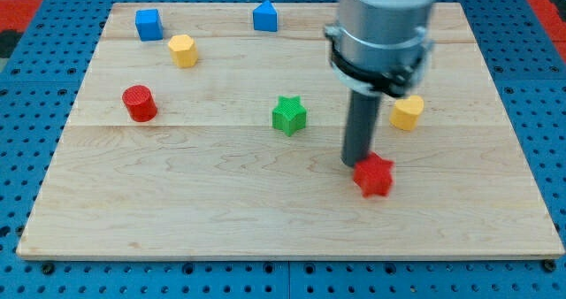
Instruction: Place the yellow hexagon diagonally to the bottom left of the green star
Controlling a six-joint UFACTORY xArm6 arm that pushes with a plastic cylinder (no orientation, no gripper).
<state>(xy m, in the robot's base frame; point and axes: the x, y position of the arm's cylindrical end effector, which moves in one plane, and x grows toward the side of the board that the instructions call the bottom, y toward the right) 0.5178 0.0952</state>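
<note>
In the camera view, your arm ends in a bare dark rod with no pincer on it, so it has nothing to open, close or grip with. My tip (357, 164) rests on the pale wooden counter (177, 210), touching the upper left edge of the red plastic star block (374, 175).

There are two yellow blocks. The yellow hexagonal block (182, 49) lies far toward the view's upper left. The other yellow block (407, 111), which is heart-shaped, sits just right of the rod.

The green plastic star block (289, 115) lies left of the tip and slightly above it. The counter to its lower left is bare, with the red cylinder block (139, 103) well to the left.
</note>
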